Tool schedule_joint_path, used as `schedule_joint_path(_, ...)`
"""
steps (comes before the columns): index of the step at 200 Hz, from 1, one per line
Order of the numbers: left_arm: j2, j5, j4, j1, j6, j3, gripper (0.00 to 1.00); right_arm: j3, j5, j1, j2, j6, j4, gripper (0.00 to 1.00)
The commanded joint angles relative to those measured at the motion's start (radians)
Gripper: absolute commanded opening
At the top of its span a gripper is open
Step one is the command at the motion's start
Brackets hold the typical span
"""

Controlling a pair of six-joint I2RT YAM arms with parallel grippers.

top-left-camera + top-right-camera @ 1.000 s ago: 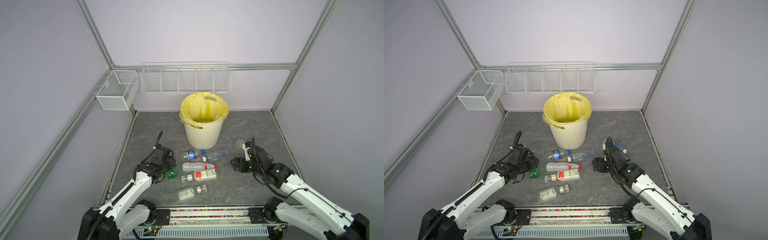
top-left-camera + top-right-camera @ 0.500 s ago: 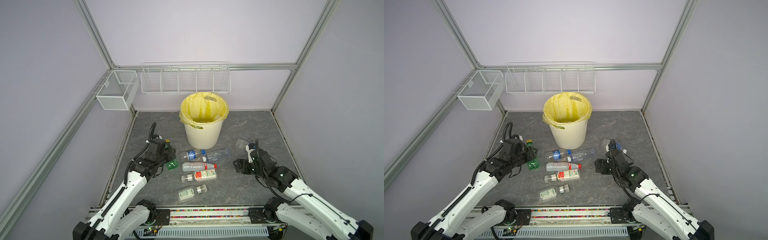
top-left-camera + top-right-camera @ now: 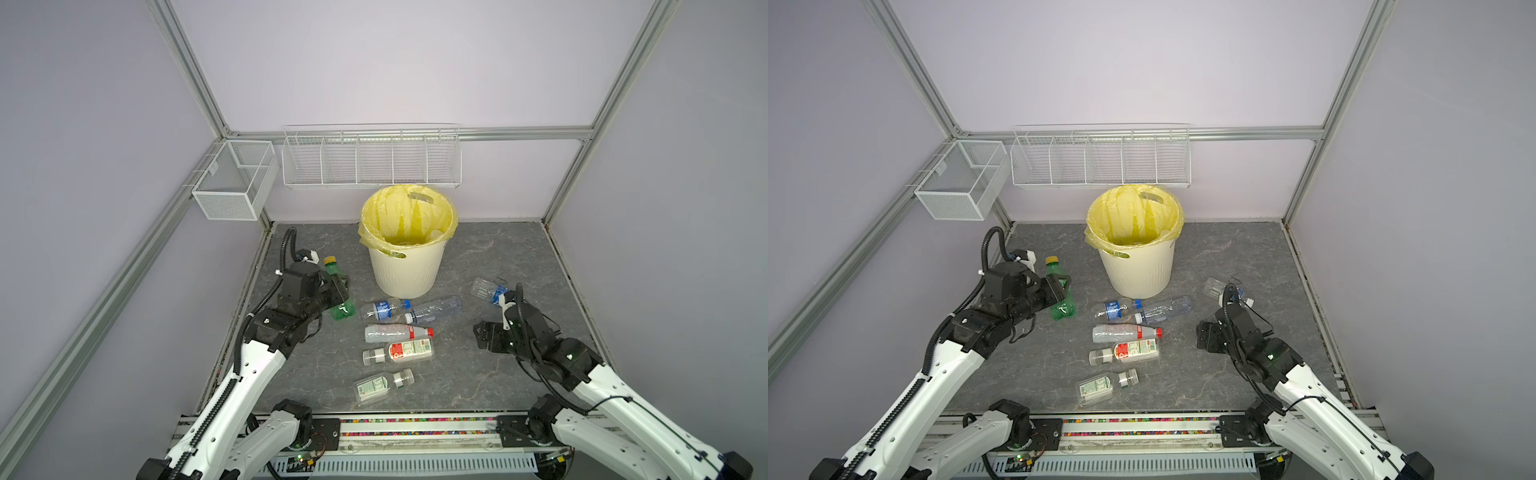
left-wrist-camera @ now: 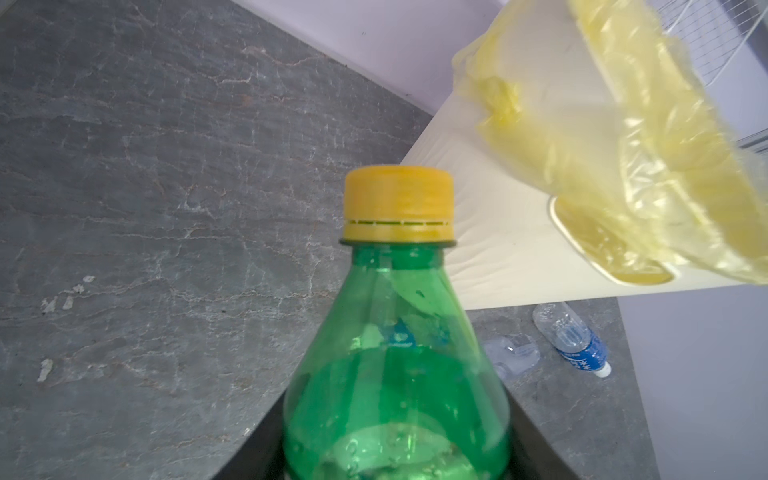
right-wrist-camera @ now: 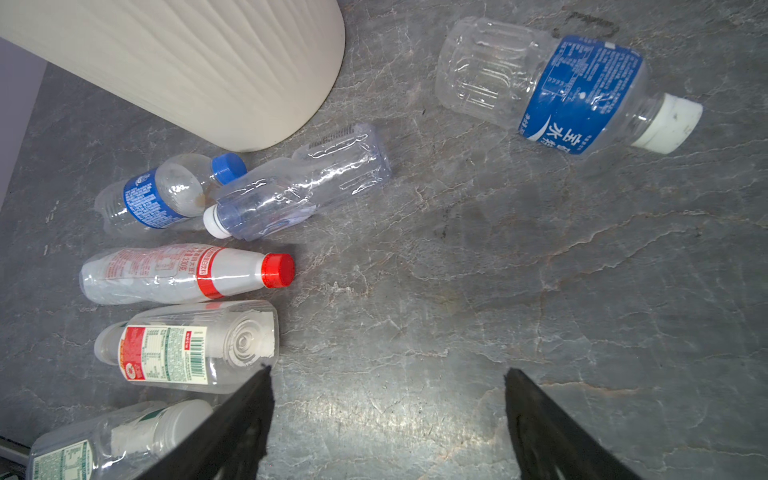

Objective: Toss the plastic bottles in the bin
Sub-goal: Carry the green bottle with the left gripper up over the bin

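Note:
My left gripper (image 3: 340, 289) (image 3: 1060, 289) is shut on a green bottle (image 3: 341, 305) (image 3: 1062, 305) with a yellow cap, held off the floor to the left of the bin (image 3: 405, 272) (image 3: 1139, 272). In the left wrist view the green bottle (image 4: 395, 374) fills the space between the jaws, cap toward the bin (image 4: 498, 249). My right gripper (image 3: 484, 334) (image 5: 386, 374) is open over bare floor. A blue-label bottle (image 3: 488, 289) (image 5: 561, 87) lies behind it. Several clear bottles (image 3: 397, 332) (image 5: 183, 272) lie in front of the bin.
A white wire shelf (image 3: 372, 160) hangs on the back wall above the bin, and a mesh basket (image 3: 232, 183) on the left rail. Aluminium frame posts and lilac walls close in the grey floor (image 3: 498, 249).
My left gripper has lifted the green bottle off the floor and carried it back toward the bin, cap now pointing up. The right gripper has drifted slightly right, still open.

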Motion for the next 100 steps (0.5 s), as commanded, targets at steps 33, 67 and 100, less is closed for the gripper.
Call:
schedule_joint_path(33,0.022,0.024,0.004,0.013,0.034,0.178,0.54,-0.014,0.021,-0.004,-0.002,0.016,-0.008,0.88)
schedule_joint_path(67,0.052,0.015,-0.001,0.019,0.067,0.282,0.54,-0.014,0.02,-0.004,-0.005,0.016,-0.011,0.88)
schedule_joint_path(100,0.054,0.015,0.01,0.022,0.071,0.311,0.54,-0.023,0.026,-0.005,-0.012,0.018,-0.016,0.88)
